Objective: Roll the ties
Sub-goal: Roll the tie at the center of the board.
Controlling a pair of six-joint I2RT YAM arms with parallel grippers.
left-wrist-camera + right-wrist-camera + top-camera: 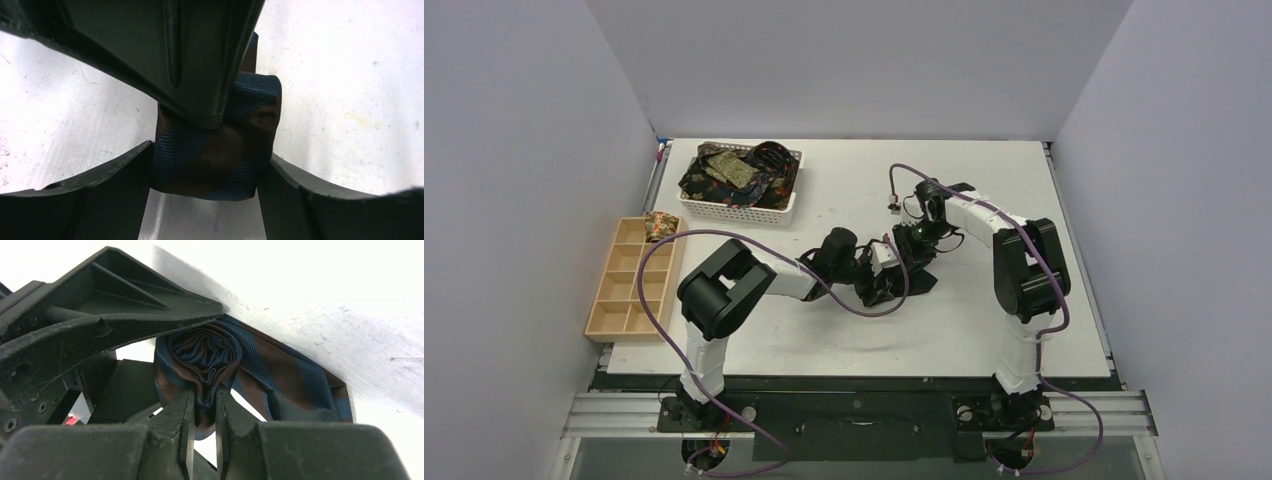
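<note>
one roll (660, 224) in tray (609, 322), more ties (739, 172) in basket (724, 211) | tie (200, 357) mostly wound, tail loose | right hand (204, 405) pinching its edge | left hand (210, 156) straddling it, grip unclear

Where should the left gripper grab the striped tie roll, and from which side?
Across the outer wraps of the roll, one finger on each curved side, coming from the side away from the right gripper, which pinches the wraps beside the spiral core. The left gripper straddles it that way. The loose tail lies flat on the table, so squeezing the wraps probably keeps the coil together.
</note>
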